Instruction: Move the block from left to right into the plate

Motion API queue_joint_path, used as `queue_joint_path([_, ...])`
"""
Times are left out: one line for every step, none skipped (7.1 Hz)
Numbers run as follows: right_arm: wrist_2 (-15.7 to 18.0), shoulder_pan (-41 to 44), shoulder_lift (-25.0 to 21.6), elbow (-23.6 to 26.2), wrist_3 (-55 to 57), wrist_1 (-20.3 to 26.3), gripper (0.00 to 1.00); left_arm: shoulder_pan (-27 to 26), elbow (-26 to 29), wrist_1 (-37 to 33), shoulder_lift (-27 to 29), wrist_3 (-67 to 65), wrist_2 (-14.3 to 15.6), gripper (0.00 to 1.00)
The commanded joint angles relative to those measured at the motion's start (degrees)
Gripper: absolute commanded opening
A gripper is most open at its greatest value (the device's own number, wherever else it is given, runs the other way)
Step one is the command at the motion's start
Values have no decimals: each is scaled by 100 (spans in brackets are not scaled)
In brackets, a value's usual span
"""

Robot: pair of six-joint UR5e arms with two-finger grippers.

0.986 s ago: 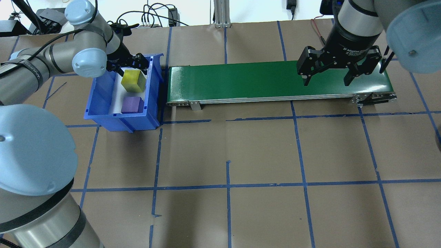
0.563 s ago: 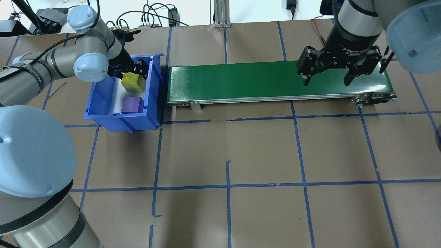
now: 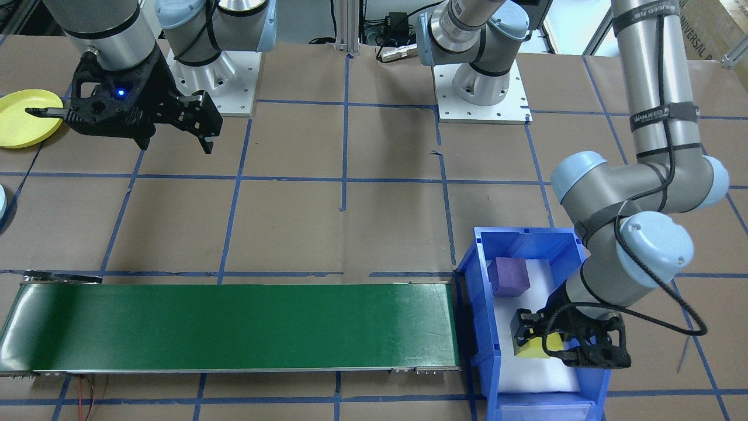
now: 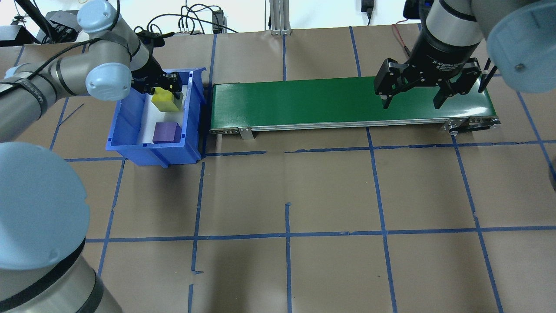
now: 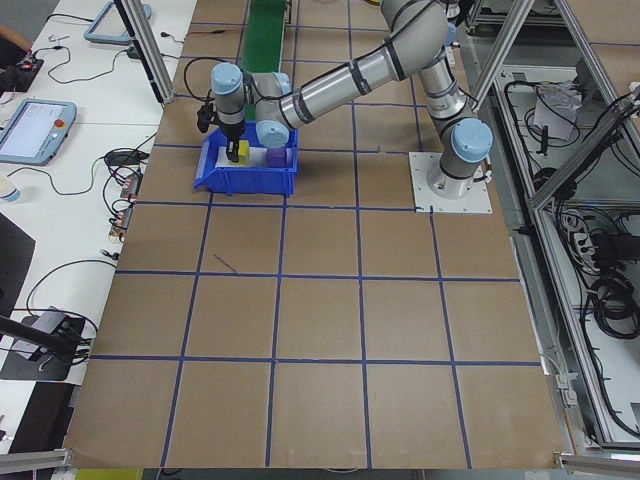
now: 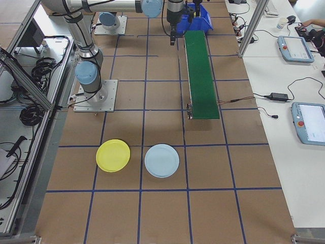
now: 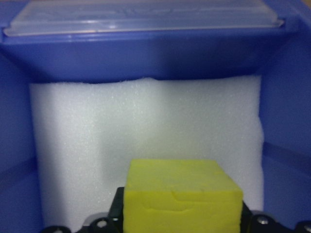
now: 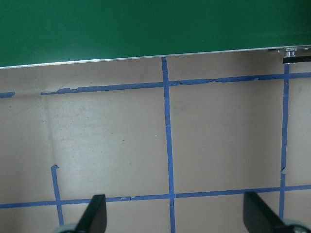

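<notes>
A yellow block (image 4: 163,101) is held just above white foam at the far end of a blue bin (image 4: 130,150). A purple block (image 4: 166,131) sits nearer in the same bin. My left gripper (image 4: 163,89) is lowered into the bin, its fingers against the yellow block's (image 7: 182,194) sides, shut on it. At the conveyor's right end my right gripper (image 4: 410,102) hangs open with nothing between its fingers. The yellow plate (image 6: 112,155) lies on the table on the robot's right, also visible as the plate (image 3: 23,120) behind the right gripper (image 3: 120,128).
A green conveyor belt (image 4: 304,102) runs from beside the bin toward the right. A light blue plate (image 6: 162,160) lies next to the yellow one. The bin's walls (image 3: 476,304) close in the left gripper (image 3: 564,345). Brown paper with blue tape lines covers the table.
My left gripper has sunk into the bin around the yellow block and its fingers have closed against it. The right arm has not moved.
</notes>
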State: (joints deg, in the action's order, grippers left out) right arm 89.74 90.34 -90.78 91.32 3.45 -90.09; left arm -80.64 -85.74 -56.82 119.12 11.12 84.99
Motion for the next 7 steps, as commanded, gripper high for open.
queue_joint_path([0,2,-1,0,-2,0,100,-74,101,-170,-922,-48,-384,57])
queue_joint_path([0,2,8,-9,-2,0,100,-301,154,-354,-1230,-126,-535,57])
queue_joint_path([0,2,-1,0,-2,0,100,-773,154,-364,-1434,-493,-545,57])
queue_joint_path([0,2,-1,0,-2,0,100,-1326,128,-347,-1514,-1349,-545,57])
queue_joint_path([0,-7,-1,0,-2,0,100,-1732,50,-260,-1428,-1967,-537,57])
queue_joint_path([0,1,8,0,-2,0,100,-1797,-3,63,-1105,-2060,-554,57])
queue_joint_path([0,2,8,0,-2,0,100,-1832,-82,727,-571,-2061,-563,57])
